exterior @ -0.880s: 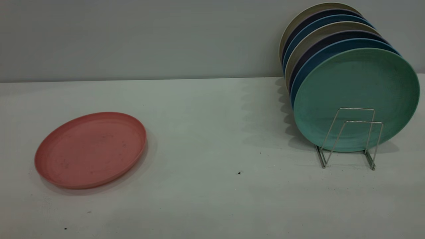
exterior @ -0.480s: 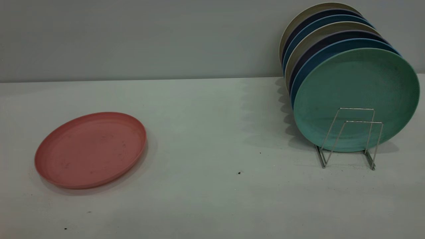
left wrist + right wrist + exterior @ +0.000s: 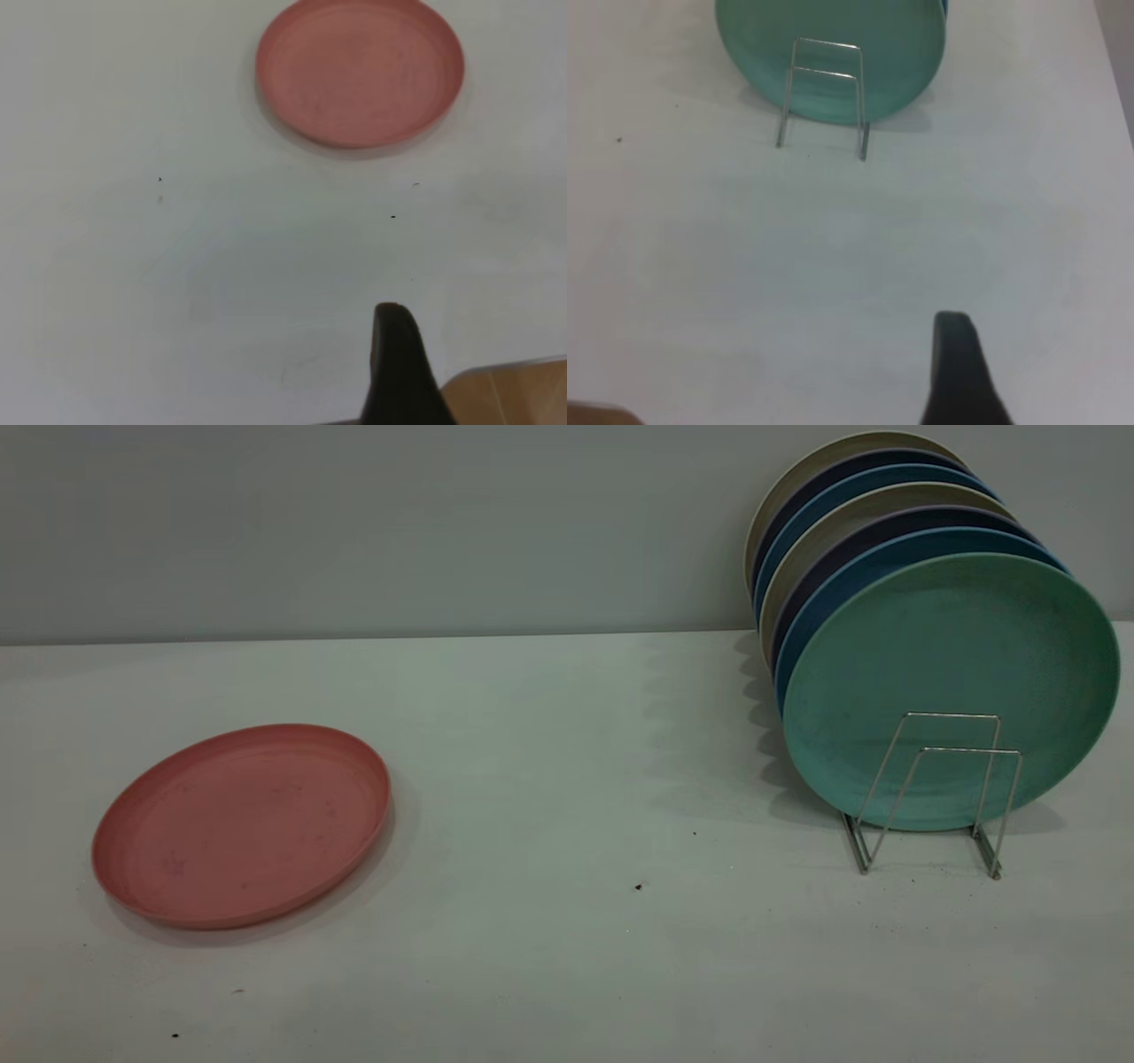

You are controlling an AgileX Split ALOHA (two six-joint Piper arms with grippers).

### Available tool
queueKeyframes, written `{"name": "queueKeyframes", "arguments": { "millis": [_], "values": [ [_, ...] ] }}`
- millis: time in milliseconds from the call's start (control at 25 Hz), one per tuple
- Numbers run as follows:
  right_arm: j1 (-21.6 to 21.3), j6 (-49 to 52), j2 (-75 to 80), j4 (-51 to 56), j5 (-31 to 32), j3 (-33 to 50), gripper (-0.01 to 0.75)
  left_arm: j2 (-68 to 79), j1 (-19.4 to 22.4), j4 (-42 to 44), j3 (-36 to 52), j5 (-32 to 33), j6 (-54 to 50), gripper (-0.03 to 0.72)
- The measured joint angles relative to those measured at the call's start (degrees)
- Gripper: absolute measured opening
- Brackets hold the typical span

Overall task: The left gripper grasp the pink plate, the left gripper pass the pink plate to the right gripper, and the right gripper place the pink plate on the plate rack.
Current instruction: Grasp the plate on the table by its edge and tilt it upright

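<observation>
Pink plate (image 3: pixel 241 825) lies flat on the white table (image 3: pixel 567 957), rim up, exactly where it lay in the two earlier exterior pictures; nothing on the table has shifted since then. It is well apart from the plate rack (image 3: pixel 930 793), off to that rack's left in the exterior view, and being round it has no long axis to speak of.

Neither arm shows in the exterior view. In the left wrist view one dark fingertip of the left gripper (image 3: pixel 400 367) stands over bare table, well short of the pink plate (image 3: pixel 360 71) and touching nothing. Only this one finger shows, so how far the jaws are parted cannot be told.

The right gripper (image 3: pixel 961 372) likewise shows a single dark finger above bare table, well apart from the plate rack (image 3: pixel 822 97), and its opening cannot be told either.

A teal-green plate (image 3: pixel 950 691) stands upright in the rack behind the front wire loops, with more plates (image 3: pixel 850 505) ranked behind it.
</observation>
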Motion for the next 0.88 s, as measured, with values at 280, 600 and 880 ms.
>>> {"name": "queueKeyframes", "arguments": {
  "millis": [280, 600, 880],
  "values": [
    [0.0, 0.0, 0.0, 0.0, 0.0, 0.0, 0.490, 0.0, 0.0, 6.0, 0.0, -0.5, 2.8, 0.494],
    [0.0, -0.1, 0.0, 0.0, 0.0, 0.0, 0.490, 0.0, 0.0, 5.8, 0.0, -0.5, 2.8, 0.494],
    [0.0, -0.2, 0.0, 0.4, -0.3, -0.1, 0.490, 0.0, 0.0, 0.0, -0.1, -0.4, 2.8, 0.494]
  ]
}}
